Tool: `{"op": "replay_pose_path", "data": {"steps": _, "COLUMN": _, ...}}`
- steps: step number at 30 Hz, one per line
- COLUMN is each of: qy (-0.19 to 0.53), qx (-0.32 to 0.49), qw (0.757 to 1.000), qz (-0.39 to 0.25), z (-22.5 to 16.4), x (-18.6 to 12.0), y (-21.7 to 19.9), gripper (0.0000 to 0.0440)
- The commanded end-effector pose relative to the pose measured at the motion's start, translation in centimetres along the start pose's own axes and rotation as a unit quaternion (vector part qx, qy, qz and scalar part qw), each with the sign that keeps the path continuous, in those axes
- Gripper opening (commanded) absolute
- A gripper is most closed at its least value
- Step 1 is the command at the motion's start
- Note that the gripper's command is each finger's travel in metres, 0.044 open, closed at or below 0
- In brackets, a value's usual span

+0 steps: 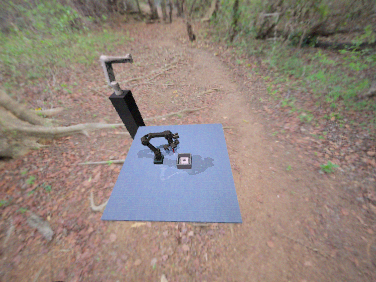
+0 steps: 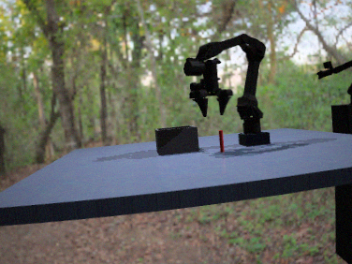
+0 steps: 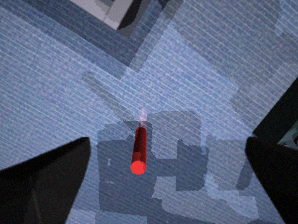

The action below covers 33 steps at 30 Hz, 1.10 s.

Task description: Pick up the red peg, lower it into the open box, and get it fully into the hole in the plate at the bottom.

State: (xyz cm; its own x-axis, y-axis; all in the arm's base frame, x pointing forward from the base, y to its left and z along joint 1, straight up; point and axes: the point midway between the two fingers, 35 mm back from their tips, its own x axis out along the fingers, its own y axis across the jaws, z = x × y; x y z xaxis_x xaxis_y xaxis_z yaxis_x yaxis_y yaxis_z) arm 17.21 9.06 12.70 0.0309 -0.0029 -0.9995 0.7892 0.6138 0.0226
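Currently I have the gripper [image 2: 213,113] [image 3: 169,144] spread wide with nothing between its fingers, pointing down well above the table [image 1: 172,200] [image 2: 154,180] [image 3: 45,95]. From my exterior view, the red peg [image 2: 221,140] [image 3: 140,150] stands upright on the table, between the open box [image 1: 184,165] [image 2: 177,140] [image 3: 112,21] and the foot of the arm [image 1: 159,134] [image 2: 252,77], touching neither. My wrist view shows the peg between the two fingertips, lower down and nearer the left edge's finger. From the top, I see a pale plate [image 1: 184,160] inside the box.
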Motion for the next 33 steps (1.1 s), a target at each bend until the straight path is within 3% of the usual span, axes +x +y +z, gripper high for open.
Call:
{"op": "replay_pose_path", "data": {"steps": 1, "qy": -0.002, "qx": 0.014, "qw": 1.000, "qz": -0.014, "z": -0.9, "x": 1.4, "y": 0.0, "gripper": 0.0440}}
{"op": "replay_pose_path", "data": {"steps": 22, "qy": -0.001, "qx": 0.052, "qw": 0.998, "qz": 0.037, "z": -3.9, "x": 10.6, "y": 2.1, "gripper": 0.0427}}
{"op": "replay_pose_path", "data": {"steps": 25, "qy": 0.005, "qx": 0.062, "qw": 0.997, "qz": 0.035, "z": -4.1, "x": 11.4, "y": 1.9, "gripper": 0.0375}}
{"op": "replay_pose_path", "data": {"steps": 33, "qy": 0.030, "qx": 0.068, "qw": 0.997, "qz": 0.022, "z": -4.5, "x": 11.6, "y": 1.6, "gripper": 0.0169}}
